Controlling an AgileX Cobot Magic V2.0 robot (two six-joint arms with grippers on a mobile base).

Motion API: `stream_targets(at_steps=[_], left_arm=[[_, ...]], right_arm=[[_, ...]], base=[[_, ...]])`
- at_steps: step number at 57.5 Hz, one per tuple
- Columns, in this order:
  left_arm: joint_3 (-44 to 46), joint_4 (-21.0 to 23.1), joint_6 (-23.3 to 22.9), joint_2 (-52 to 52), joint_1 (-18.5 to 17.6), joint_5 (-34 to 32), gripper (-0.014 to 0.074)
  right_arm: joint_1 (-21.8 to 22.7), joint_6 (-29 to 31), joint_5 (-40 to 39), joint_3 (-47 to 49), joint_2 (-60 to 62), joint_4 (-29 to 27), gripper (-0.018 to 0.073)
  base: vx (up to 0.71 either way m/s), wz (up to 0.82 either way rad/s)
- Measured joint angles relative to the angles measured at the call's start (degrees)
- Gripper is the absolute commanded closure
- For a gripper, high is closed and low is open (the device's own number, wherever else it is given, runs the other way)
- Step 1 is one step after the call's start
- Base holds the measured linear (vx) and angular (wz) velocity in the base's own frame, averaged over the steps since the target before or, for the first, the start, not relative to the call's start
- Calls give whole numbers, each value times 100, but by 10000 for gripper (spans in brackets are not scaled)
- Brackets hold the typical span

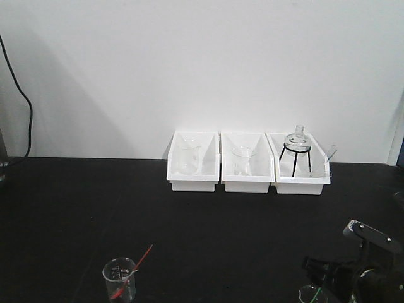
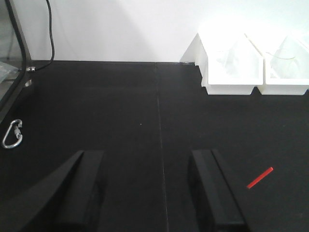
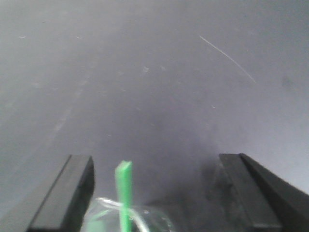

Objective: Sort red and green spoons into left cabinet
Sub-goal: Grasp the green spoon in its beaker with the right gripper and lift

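Gripping nothing with wide-spread left fingers (image 2: 81,189); straddling, untouched, green spoon (image 3: 124,191) in glass beaker (image 3: 147,221) with equally wide-spread right fingers (image 3: 71,189).

red thin plastic spoon (image 1: 144,255): bright red, plain | green thin plastic spoon (image 3: 124,191): bright green | flat matte tabletop (image 1: 76,208): black | three rectangular plastic bins (image 1: 247,183): white | wire flask stand (image 1: 295,165): black
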State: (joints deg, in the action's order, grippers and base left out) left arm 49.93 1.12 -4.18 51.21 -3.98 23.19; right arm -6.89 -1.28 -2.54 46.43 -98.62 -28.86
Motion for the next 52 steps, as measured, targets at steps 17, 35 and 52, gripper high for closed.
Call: stream_targets(at_steps=[17,35,52], left_arm=[[0,0,0,150,0,54,88],[0,0,5,157,0,233,88],[0,24,100,157,0,633,88]], right_arm=[[0,-37,-88,0,1,-5,573],[0,-43,-242,6,57,-10,567],[0,-38,-472,6,863,7,567]], base=[[0,0],[0,0],[0,0]])
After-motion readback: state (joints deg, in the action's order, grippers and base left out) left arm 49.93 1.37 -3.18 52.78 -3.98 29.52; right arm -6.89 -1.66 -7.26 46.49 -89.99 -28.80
